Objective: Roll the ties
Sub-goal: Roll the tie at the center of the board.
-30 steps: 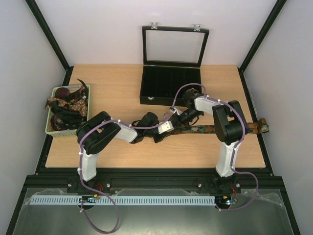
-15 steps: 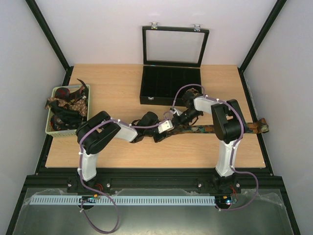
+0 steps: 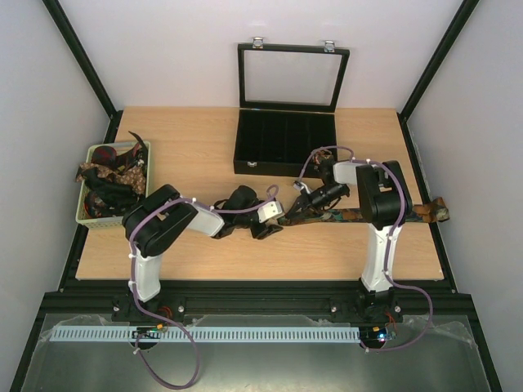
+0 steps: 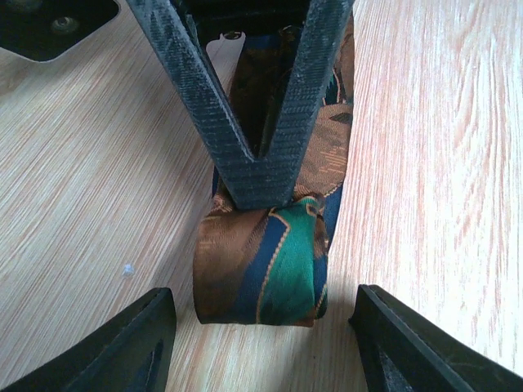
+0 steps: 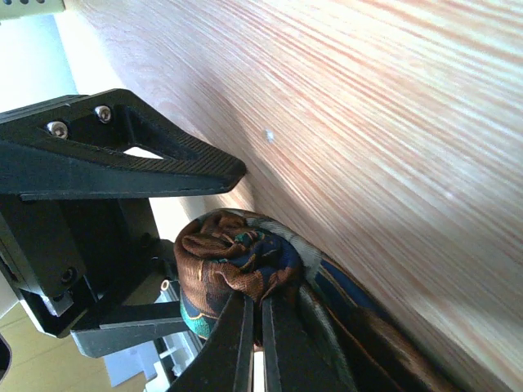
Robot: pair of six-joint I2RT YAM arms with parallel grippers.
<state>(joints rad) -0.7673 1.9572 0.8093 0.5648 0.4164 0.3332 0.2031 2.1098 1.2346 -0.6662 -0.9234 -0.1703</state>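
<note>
Tie (image 4: 270,273), a silky coiled roll, pinched between closed right fingers (image 5: 230,347); left fingers (image 4: 122,347) gape empty.

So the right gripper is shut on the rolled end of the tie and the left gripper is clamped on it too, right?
Not quite. The right gripper is shut on the rolled end of the tie, but the left gripper is open; the left wrist view shows its fingers apart, either side of the roll.
</note>
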